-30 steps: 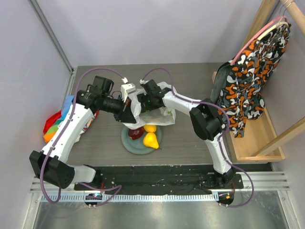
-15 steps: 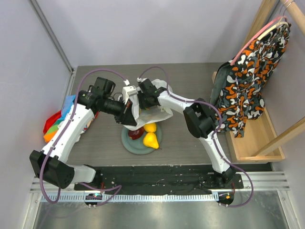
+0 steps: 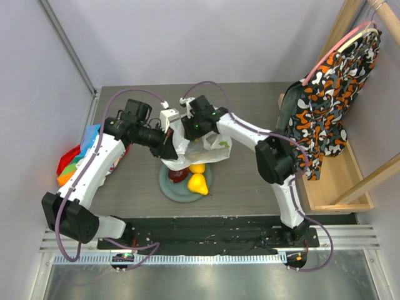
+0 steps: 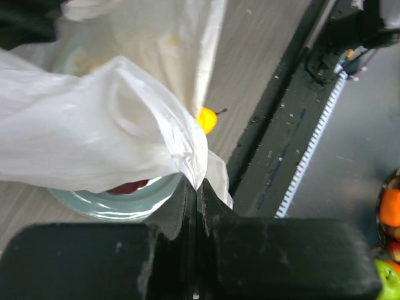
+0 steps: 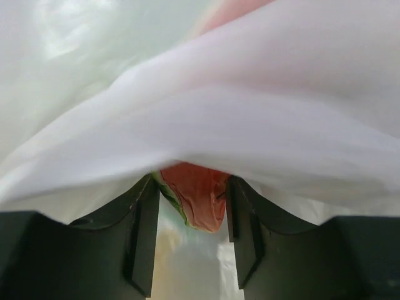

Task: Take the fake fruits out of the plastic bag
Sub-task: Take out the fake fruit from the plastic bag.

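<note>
The plastic bag (image 3: 209,144) hangs crumpled over the grey-green plate (image 3: 170,187). On the plate lie a yellow pear (image 3: 198,184), a yellow lemon (image 3: 197,168) and a dark red apple (image 3: 177,175). My left gripper (image 3: 169,147) is shut on a fold of the bag's edge (image 4: 187,156), above the plate (image 4: 119,205); the apple (image 4: 128,186) and a yellow fruit (image 4: 206,120) show below it. My right gripper (image 3: 192,132) is inside the bag. In the right wrist view its jaws (image 5: 190,209) close on a watermelon slice (image 5: 199,194), with bag film (image 5: 250,125) draped over them.
A colourful cloth (image 3: 75,159) lies at the table's left edge. A patterned garment (image 3: 328,100) hangs on a wooden rack (image 3: 334,184) at the right. The black base rail (image 4: 294,131) runs along the near edge, with more fruit (image 4: 390,219) beyond it.
My right gripper went left and further back into the bag, then came a little right again. The bag's folds shifted with it. The left gripper kept its pinch.
</note>
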### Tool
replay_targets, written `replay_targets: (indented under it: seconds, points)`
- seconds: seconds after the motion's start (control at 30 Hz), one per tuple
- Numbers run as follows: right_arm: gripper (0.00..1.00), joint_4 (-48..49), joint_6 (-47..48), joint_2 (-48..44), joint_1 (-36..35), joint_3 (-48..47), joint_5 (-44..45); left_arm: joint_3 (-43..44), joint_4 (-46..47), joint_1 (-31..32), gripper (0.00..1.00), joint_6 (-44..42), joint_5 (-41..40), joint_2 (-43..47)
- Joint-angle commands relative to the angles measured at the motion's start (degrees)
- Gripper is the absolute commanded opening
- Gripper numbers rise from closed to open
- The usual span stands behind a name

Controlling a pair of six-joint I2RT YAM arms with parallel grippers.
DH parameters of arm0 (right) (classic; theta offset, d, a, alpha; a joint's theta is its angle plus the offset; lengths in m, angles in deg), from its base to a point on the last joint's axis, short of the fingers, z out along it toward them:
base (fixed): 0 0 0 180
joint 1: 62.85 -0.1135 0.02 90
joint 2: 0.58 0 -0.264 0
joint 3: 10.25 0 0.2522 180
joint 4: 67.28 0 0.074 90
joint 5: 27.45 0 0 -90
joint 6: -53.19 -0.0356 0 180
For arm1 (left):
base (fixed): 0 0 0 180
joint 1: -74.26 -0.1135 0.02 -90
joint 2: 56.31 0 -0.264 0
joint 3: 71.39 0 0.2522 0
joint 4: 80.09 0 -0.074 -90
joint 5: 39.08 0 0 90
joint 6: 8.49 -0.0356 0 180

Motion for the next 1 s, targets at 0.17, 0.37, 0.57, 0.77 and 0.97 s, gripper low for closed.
replay_targets:
  seconds: [0.17, 0.37, 0.57, 0.77, 0.97]
  points:
    - [0.01, -11.4, 17.3, -21.8, 1.6, 7.5, -19.2, 9.9, 13.8, -3.3, 0.0, 5.7, -12.2, -7.3]
    - [0.02, -26.5, 31.3, -25.4, 2.0, 9.0, -24.7, 18.7, 20.4, -7.4, 0.0, 16.5, -11.7, -15.3]
    - [0.01, -34.2, 39.4, -31.3, 2.6, 13.3, -23.1, 21.9, 23.8, -8.0, 0.0, 19.7, -11.3, -16.0]
    - [0.01, -38.9, 53.9, -44.7, 1.0, 13.9, -24.3, 21.2, 22.8, -8.0, 0.0, 18.8, -13.0, -15.9]
    - [0.02, -29.8, 60.7, -52.8, -12.1, 22.8, -15.0, 21.6, 23.2, -8.1, 0.0, 19.2, -13.5, -15.7]
